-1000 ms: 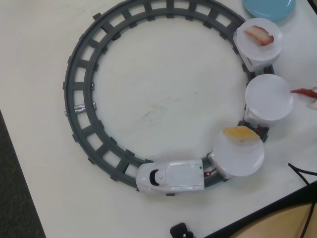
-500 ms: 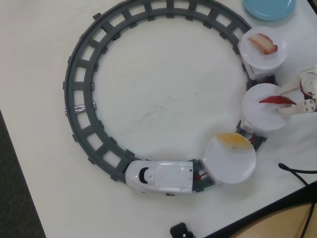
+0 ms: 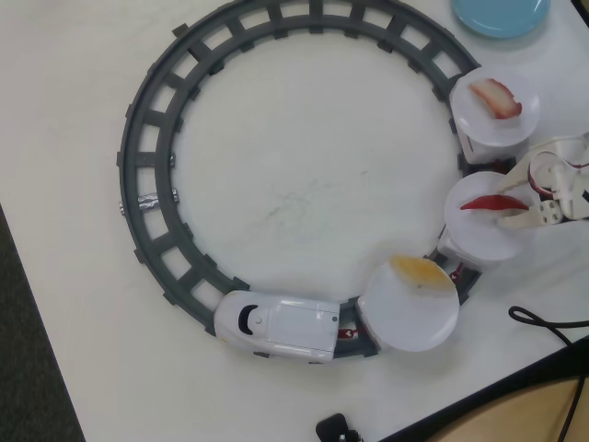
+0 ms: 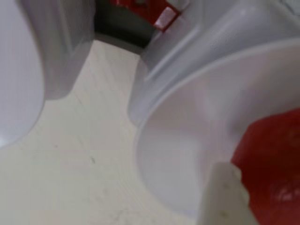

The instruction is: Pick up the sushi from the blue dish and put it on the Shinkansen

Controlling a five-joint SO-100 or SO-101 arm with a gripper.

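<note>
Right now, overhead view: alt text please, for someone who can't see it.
A gripper holds a red sushi over the middle disc car of a white Shinkansen on a grey circular track. The other two cars carry sushi; a blue dish sits top right.

deep red sushi [image 3: 485,202], light-blue dish [image 3: 502,16], white shinkansen [image 3: 276,325] with black windscreen, grey track [image 3: 152,166], cream claw [image 3: 512,209]

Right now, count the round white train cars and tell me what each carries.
3. Top car: red-and-white striped piece. Middle car: deep red sushi, at the gripper. Bottom car: yellow-orange piece. None seems hidden.
</note>
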